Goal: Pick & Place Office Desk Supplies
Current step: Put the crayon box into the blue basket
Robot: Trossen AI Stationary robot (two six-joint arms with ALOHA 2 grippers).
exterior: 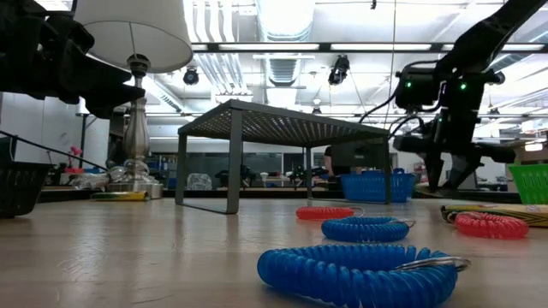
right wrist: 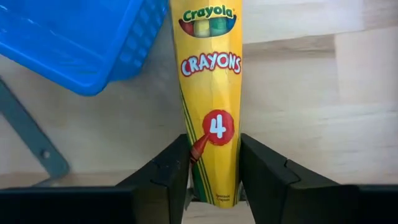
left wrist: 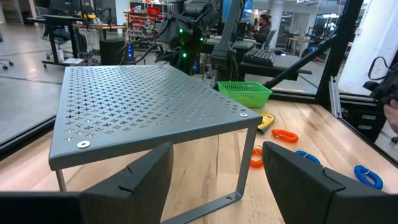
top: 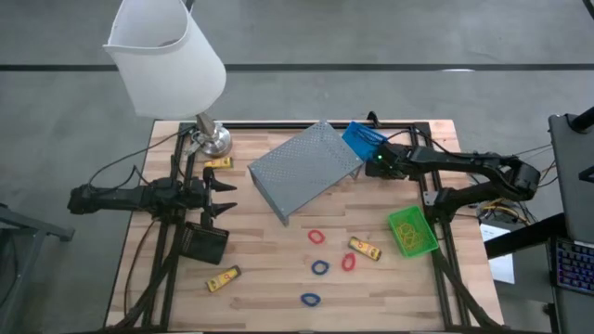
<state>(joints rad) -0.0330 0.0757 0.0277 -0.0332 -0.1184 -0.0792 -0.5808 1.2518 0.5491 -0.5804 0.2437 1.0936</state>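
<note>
My right gripper (top: 379,165) is beside the blue bin (top: 364,141) at the back right. In the right wrist view its jaws (right wrist: 214,163) press both sides of a yellow crayon pack (right wrist: 210,93), with the blue bin (right wrist: 74,43) next to it. My left gripper (top: 219,197) waits open at the left, facing the grey riser (left wrist: 143,106). Other yellow packs (top: 365,249) (top: 223,278) (top: 218,162) lie on the table. Red loops (top: 316,237) (top: 348,262) and blue loops (top: 320,267) (top: 310,299) lie in front. The green bin (top: 411,230) sits right, the black bin (top: 205,243) left.
A grey perforated riser (top: 306,169) stands mid-table. A white-shaded lamp (top: 167,56) with a metal base (top: 213,139) is at the back left. Black frame rails (top: 436,250) run along both table sides. A person (left wrist: 264,25) shows far off in the room.
</note>
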